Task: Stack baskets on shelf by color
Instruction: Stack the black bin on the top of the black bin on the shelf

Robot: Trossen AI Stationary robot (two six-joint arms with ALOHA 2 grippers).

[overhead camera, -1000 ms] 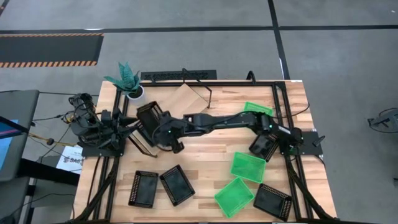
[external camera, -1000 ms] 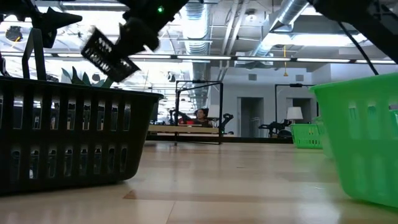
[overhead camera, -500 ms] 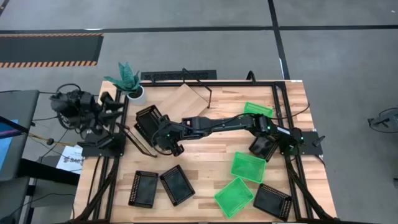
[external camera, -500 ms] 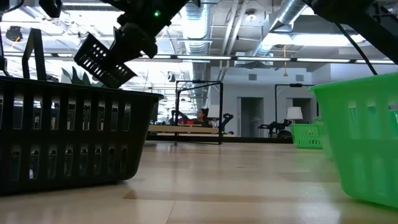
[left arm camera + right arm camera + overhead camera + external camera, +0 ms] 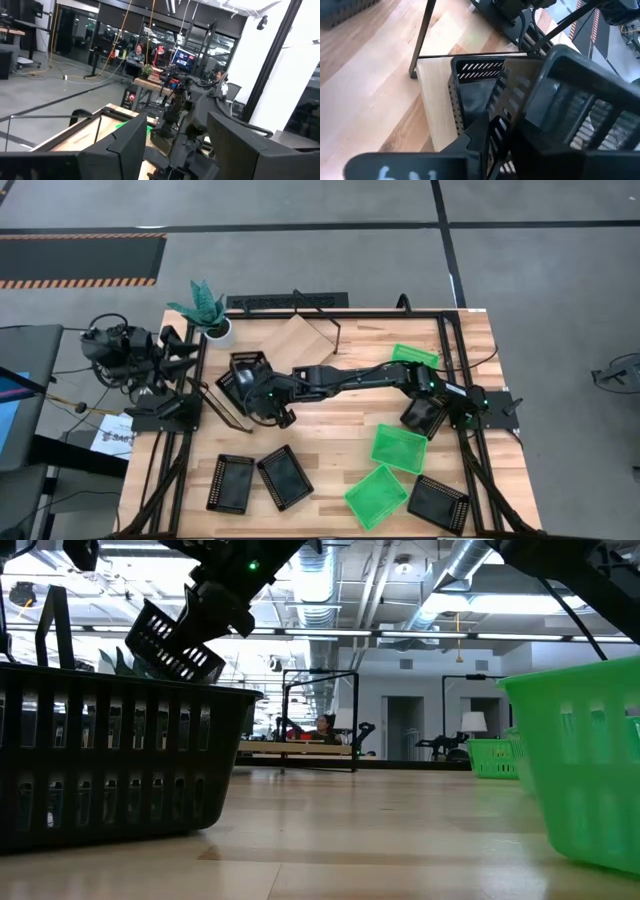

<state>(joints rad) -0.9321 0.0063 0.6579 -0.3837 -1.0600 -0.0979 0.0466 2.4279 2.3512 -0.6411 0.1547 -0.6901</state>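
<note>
My right gripper reaches across the table to its left half and is shut on a black basket, also seen in the low view. It holds the basket over the left end of the shelf, a light-wood board on a black wire frame. My left gripper hangs raised beyond the table's left edge. Its fingers stand half open with nothing between them. Other baskets rest flat on the table. My right gripper has the black basket by its near wall, the perforated wall standing between the two fingers, one finger on the hollow's side and one outside. The fingers slant down from the table's right. The basket is tilted; I cannot tell whether its far end rests on the board.
Two black baskets lie near the front left. Green baskets and black ones lie on the right half. A potted plant stands at the far left corner.
My left gripper has drawn back from the shelf toward the table's left edge and risen, then kept still. My right gripper has stayed in place. The black basket has turned a little in its hold, still tilted above the shelf's left end.
</note>
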